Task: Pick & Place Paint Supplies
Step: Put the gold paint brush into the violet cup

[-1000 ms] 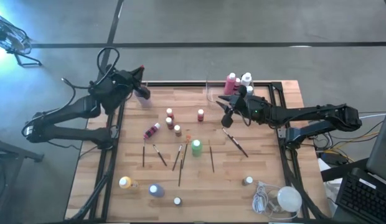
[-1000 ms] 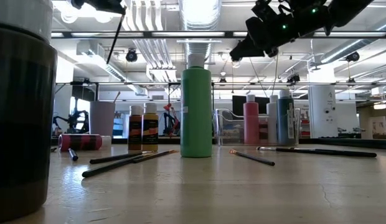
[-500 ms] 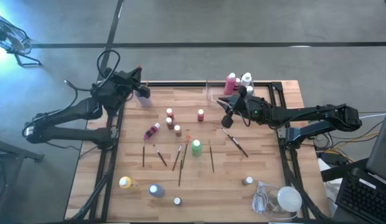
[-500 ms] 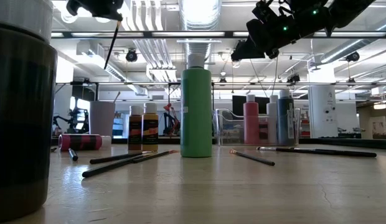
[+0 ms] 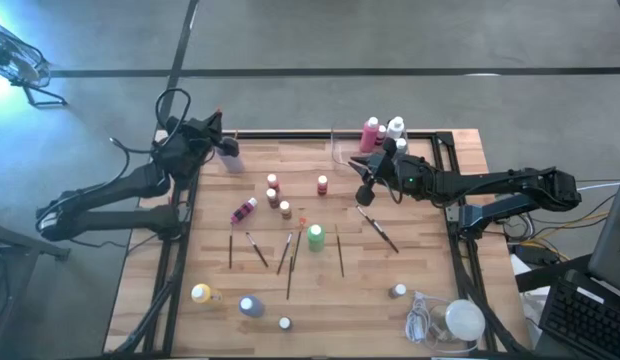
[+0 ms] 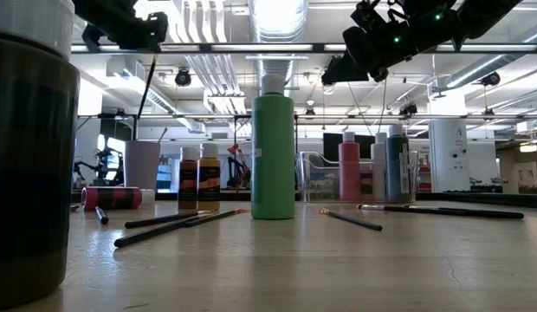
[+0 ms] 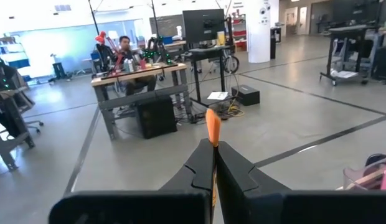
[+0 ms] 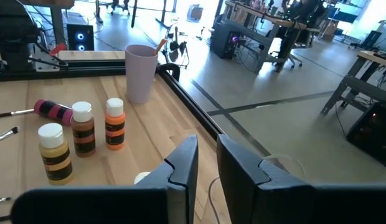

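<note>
Tabletop's purple cup (image 8: pixel 141 73) seemingly holds one paintbrush (image 8: pixel 160 43).

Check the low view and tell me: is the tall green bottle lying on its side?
No. The green bottle stands upright on the table, white cap on top, with paintbrushes lying flat beside it.

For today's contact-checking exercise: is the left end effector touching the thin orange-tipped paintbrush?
Touching. The left wrist view shows the left end effector shut on the thin orange-tipped paintbrush, its shaft pinched between both fingers.
</note>
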